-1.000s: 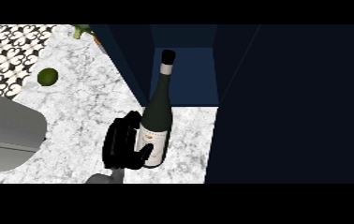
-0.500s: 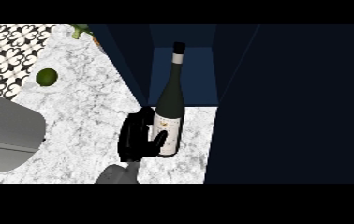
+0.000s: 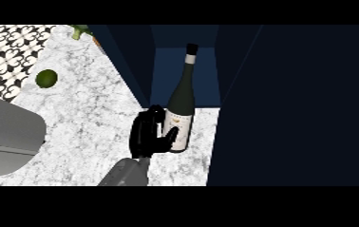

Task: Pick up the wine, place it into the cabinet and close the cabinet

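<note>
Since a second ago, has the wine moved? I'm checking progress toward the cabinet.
Yes. The wine has shifted right and up the view, further into the open cabinet, carried by the hand curled round it.

A hand (image 3: 148, 137) curls its fingers (image 3: 168, 138) round the lower body of the wine (image 3: 181, 108), which tilts with its neck toward the open cabinet (image 3: 184, 68). A lime (image 3: 46, 78) lies on the marble counter (image 3: 84, 117), well apart.
</note>
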Robot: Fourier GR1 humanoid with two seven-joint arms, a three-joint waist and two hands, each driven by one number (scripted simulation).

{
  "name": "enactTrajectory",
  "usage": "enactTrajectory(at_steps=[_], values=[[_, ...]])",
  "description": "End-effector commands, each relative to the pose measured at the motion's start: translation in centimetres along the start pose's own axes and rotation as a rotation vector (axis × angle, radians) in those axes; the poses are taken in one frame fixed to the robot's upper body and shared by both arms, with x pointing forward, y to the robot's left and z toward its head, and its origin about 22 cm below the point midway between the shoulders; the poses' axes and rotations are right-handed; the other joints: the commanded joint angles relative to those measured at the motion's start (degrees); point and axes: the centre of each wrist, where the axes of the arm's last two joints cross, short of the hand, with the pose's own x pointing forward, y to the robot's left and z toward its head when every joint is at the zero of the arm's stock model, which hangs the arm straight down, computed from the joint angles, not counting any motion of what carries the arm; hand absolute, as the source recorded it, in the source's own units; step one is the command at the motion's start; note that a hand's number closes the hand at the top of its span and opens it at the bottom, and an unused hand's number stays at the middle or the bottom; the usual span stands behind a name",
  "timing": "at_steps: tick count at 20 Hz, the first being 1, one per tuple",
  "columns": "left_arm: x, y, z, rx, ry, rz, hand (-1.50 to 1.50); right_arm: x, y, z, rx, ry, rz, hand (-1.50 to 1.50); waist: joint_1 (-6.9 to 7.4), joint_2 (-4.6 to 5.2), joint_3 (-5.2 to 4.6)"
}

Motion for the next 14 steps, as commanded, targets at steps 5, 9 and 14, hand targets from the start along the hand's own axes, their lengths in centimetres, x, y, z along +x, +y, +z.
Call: enactTrajectory(at_steps=[5, 9, 14], values=[[-0.1, -3.5, -2.2, -0.021, -0.028, -0.014, 1.50, 0.0, -0.7, 0.6, 0.005, -0.022, -0.014, -1.50, -0.30, 0.02, 0.00], [0.7, -3.7, -5.1, 0.009, -0.040, -0.038, 1.50, 1.5, -0.5, 1.0, 0.023, -0.035, -0.020, -1.50, -0.74, 0.08, -0.02], [1.1, -2.4, -7.2, 0.034, -0.025, -0.007, 1.50, 0.0, -0.6, 1.6, 0.006, -0.038, -0.033, -1.50, -0.68, 0.10, 0.00]])
